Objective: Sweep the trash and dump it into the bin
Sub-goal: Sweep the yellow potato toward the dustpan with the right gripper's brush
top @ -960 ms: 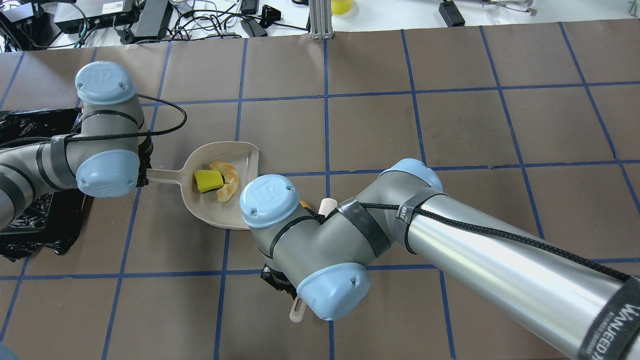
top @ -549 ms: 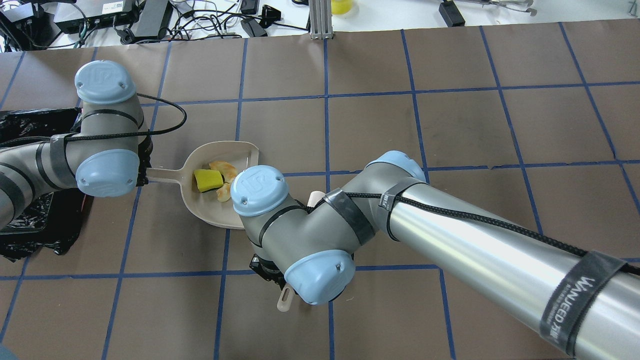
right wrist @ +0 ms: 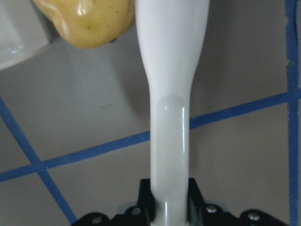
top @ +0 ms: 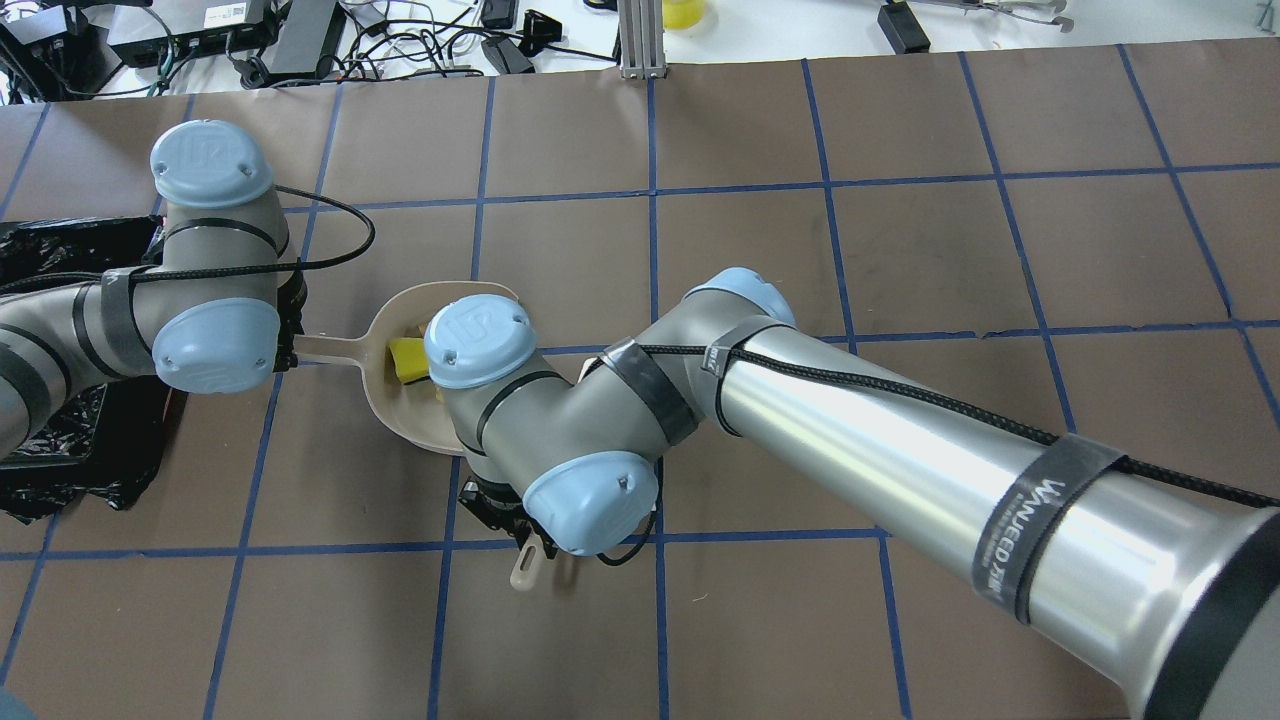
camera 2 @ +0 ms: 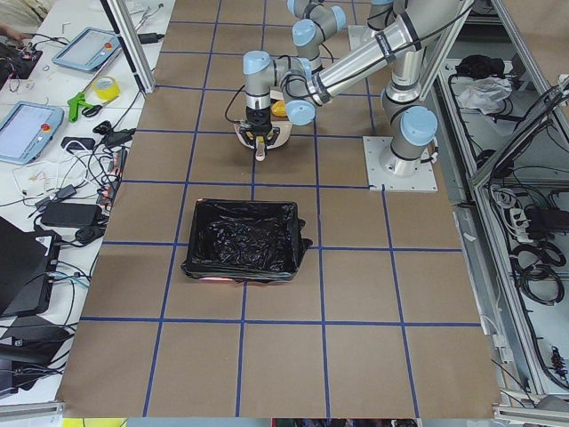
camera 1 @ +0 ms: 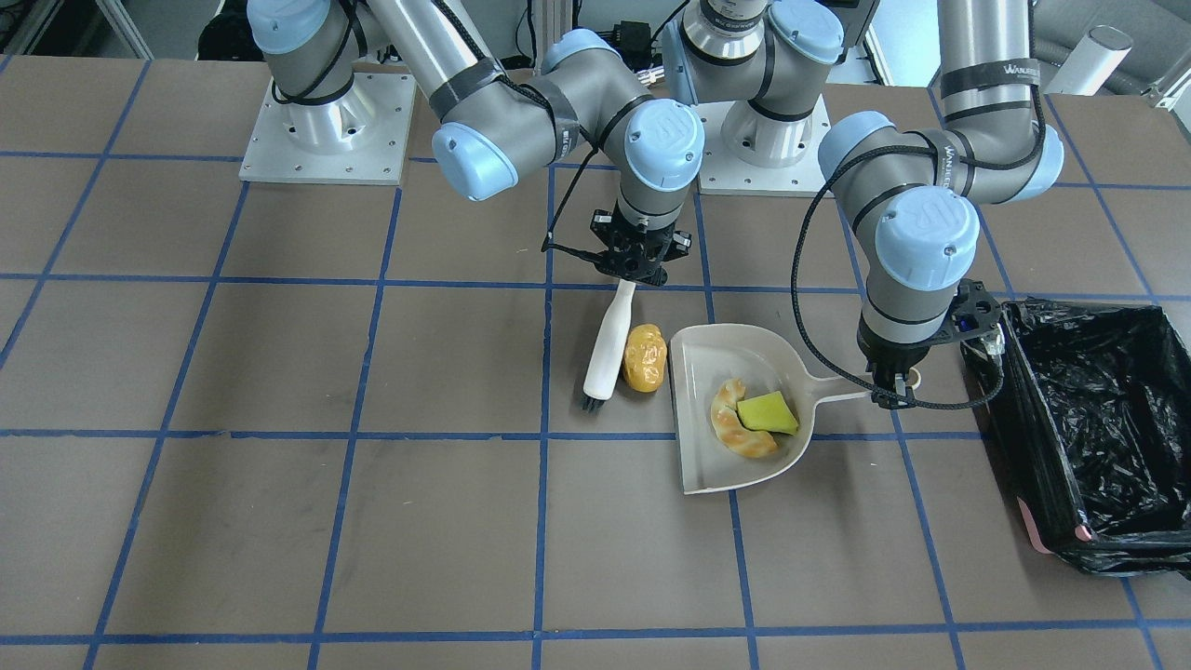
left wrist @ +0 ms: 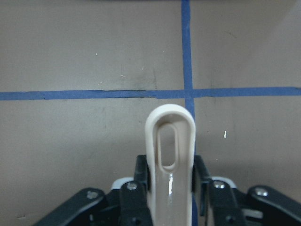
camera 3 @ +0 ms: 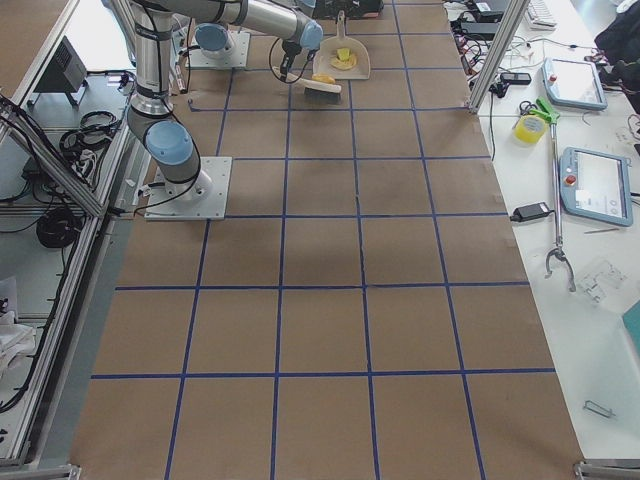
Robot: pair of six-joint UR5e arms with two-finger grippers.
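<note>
My right gripper (camera 1: 634,271) is shut on the handle of the beige brush (camera 1: 609,344), whose bristles rest on the table. A glossy orange-yellow potato-shaped piece of trash (camera 1: 645,357) lies against the brush's side, just outside the open edge of the beige dustpan (camera 1: 707,465). A tan croissant piece (camera 1: 737,434) and a yellow-green wedge (camera 1: 769,414) lie inside the pan. My left gripper (camera 1: 891,385) is shut on the dustpan handle (left wrist: 170,141). The black-lined bin (camera 1: 1084,419) stands beside the left arm. In the right wrist view the potato (right wrist: 89,21) sits next to the brush handle (right wrist: 171,108).
Brown paper with a blue tape grid covers the table (camera 1: 279,521). A pink corner of the bin's rim (camera 1: 1033,521) shows. Cables and power boxes (top: 250,40) lie beyond the table's far edge. In the overhead view my right arm (top: 560,420) hides most of the dustpan.
My right arm has swung towards the dustpan with the brush, and now covers most of the pan in the overhead view. The left arm and dustpan have stayed in place.
</note>
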